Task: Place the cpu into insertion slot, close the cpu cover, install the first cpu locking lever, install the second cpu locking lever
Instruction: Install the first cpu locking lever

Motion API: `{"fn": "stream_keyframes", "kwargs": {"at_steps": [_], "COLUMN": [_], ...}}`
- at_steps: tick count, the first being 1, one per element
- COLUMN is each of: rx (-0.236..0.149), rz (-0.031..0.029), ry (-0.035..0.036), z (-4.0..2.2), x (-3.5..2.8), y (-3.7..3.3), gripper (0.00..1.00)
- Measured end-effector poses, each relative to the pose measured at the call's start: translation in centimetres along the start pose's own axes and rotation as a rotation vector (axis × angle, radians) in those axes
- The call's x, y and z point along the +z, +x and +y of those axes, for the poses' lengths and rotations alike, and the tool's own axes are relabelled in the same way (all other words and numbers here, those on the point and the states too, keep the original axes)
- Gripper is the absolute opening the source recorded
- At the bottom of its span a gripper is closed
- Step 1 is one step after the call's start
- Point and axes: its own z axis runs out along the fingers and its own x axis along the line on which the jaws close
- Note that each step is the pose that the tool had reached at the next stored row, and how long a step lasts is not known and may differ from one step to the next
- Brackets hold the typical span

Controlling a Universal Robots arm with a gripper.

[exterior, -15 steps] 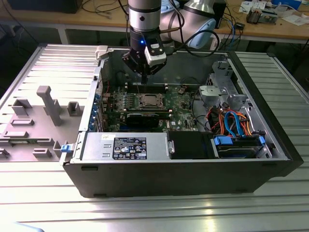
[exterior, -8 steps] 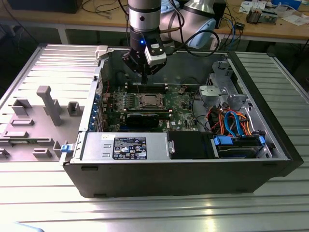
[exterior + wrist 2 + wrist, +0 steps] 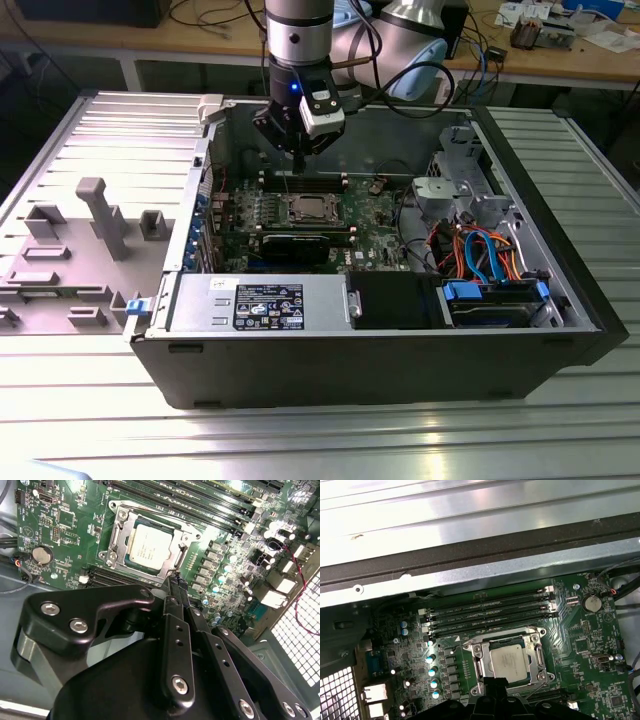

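1. In the insertion slot [image 3: 106, 555] the cpu [image 3: 150, 545] lies flat, with the cpu cover [image 3: 172, 526] folded down around its edges.
2. At the slot's rim the gripper [image 3: 176, 580] hangs, fingers pressed together on nothing.
3. Just beside the slot run the long memory slots [image 3: 200, 500].
4. Farther from the slot stands the case wall [image 3: 470, 560].

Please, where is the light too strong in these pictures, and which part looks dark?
First wrist view: glare washes out the ribbed metal table. Second wrist view: glare whitens one side of the motherboard, while the black end effector in front looks dark. Exterior view: the table reflects pale streaks nearest the camera.
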Motion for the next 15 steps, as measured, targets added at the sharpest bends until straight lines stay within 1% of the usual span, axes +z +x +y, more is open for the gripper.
{"fn": "stream_keyframes", "kwargs": {"at_steps": [2,4,5,6,8,9,10,12,15], "rx": [-0.057,-0.086,-0.093,-0.094,-0.095,-0.095,-0.095,-0.095,-0.095], "rz": [0.0004,0.0006,0.0007,0.0007,0.0006,0.0005,0.0005,0.0005,0.0006], "ry": [-0.0018,-0.0026,-0.0028,-0.0028,-0.0029,-0.0029,-0.0030,-0.0031,-0.0028], "z": [0.00,0.00,-0.02,-0.05,-0.15,-0.23,-0.27,-0.31,-0.32], "x": [0.13,0.20,0.25,0.28,0.32,0.33,0.33,0.33,0.32], "y": [0.00,0.01,0.09,0.24,0.89,1.34,1.57,1.83,1.87], "gripper": [0.11,0.11,0.11,0.11,0.11,0.11,0.11,0.11,0.11]}}
